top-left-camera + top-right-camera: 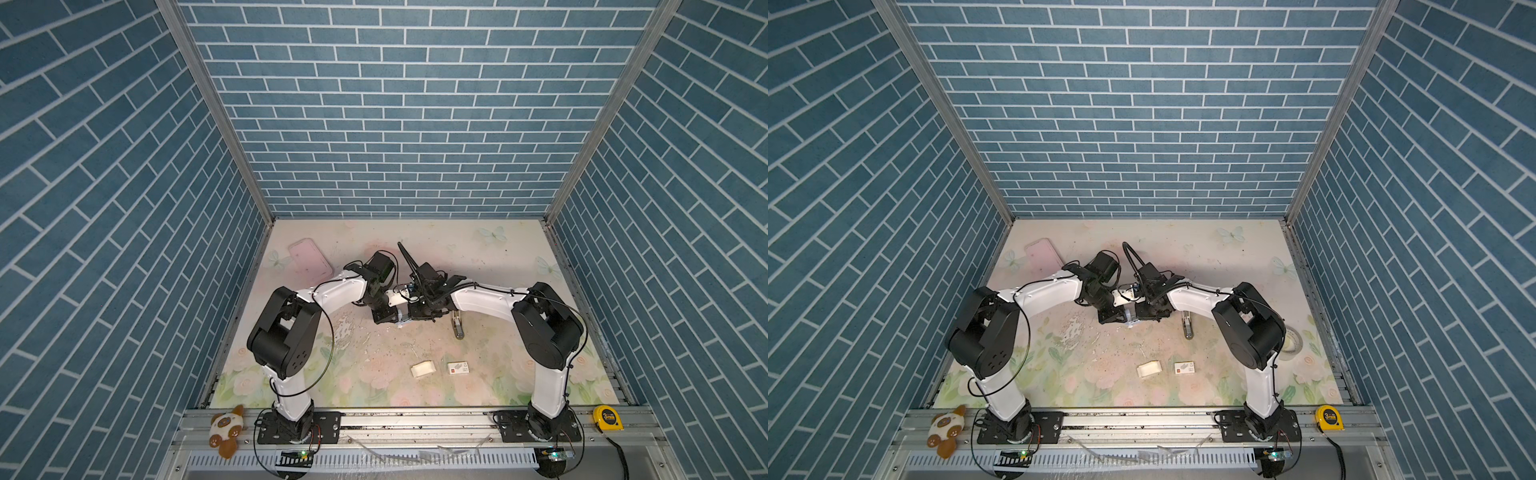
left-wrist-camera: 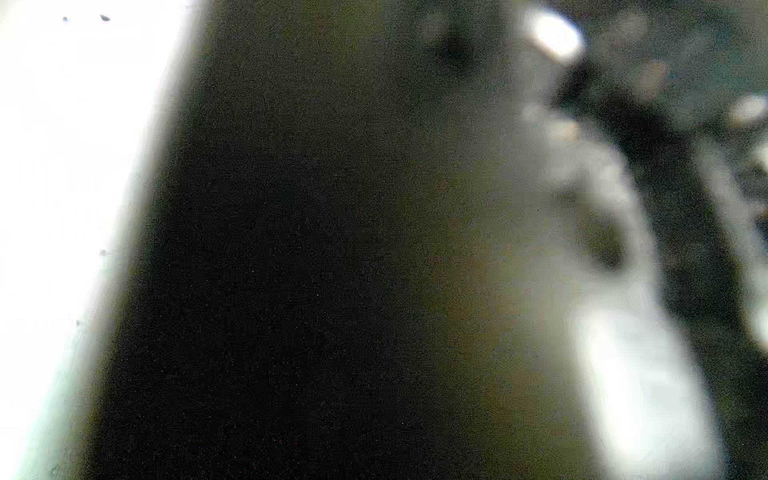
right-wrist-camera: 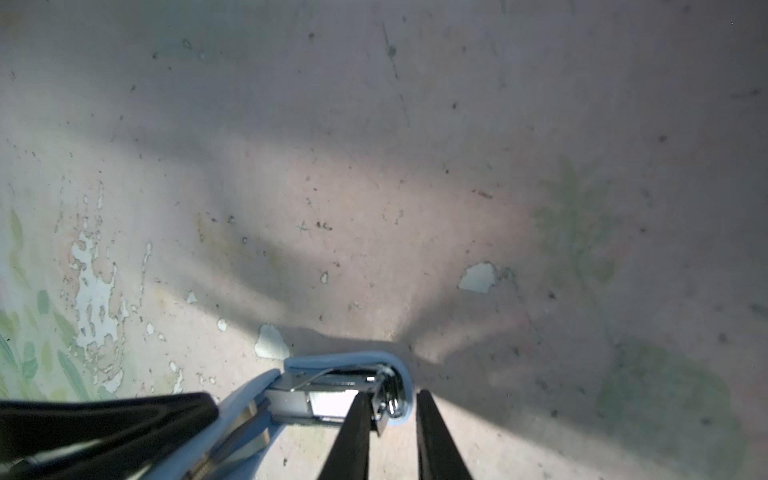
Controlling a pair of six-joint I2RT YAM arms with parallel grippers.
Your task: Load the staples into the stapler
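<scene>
Stapler (image 3: 345, 374): pale blue, hinged open | magazine (image 3: 291, 401): bare silvery metal

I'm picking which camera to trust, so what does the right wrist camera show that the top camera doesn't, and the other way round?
Only the right wrist view: the blue stapler close up, hinged open with its metal channel bared, and the right gripper open at its end.
Only a top view: the white card tray, the red-marked sleeve, the pink tray, the tape measure and the plush toy.
Both: the stapler, the left gripper at it, and the worn flowered table.
</scene>
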